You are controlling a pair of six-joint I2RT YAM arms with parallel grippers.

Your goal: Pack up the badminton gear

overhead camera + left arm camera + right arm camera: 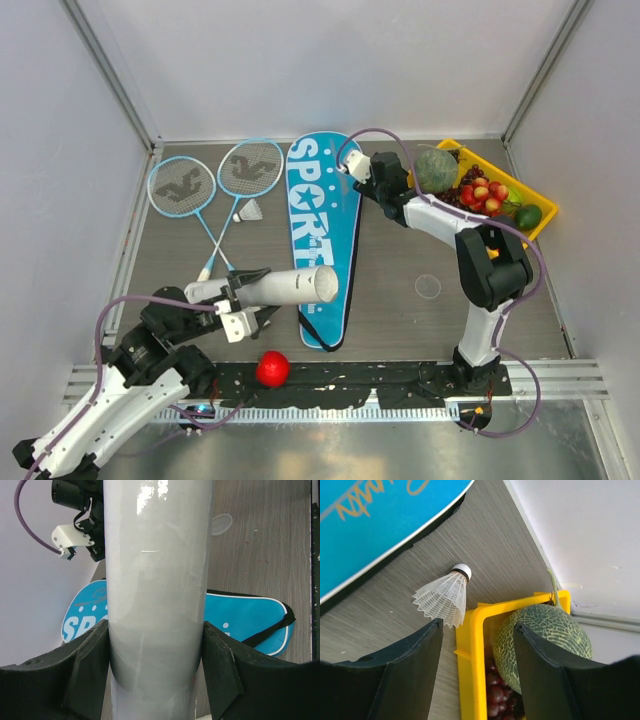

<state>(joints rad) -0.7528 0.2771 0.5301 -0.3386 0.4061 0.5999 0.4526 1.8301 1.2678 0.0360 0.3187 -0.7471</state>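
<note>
My left gripper (250, 293) (155, 625) is shut on the white cardboard tube (295, 286) (157, 580), which lies level above the table with its open end over the blue "SPORT" cover (323, 225) (250, 620). Two light-blue rackets (215, 185) lie at the back left, with a white shuttlecock (248, 211) beside them. My right gripper (355, 168) (477, 627) hovers open at the back, its jaws just left of the yellow tray. Another shuttlecock (442, 600) lies on the table just past its left finger, against the tray.
The yellow tray (540, 205) (472, 645) holds a green melon (436, 170) (550, 630), grapes and other fruit. A red ball (272, 368) sits at the near edge. A small clear round lid (428, 286) (220, 524) lies right of the cover. Walls enclose the table.
</note>
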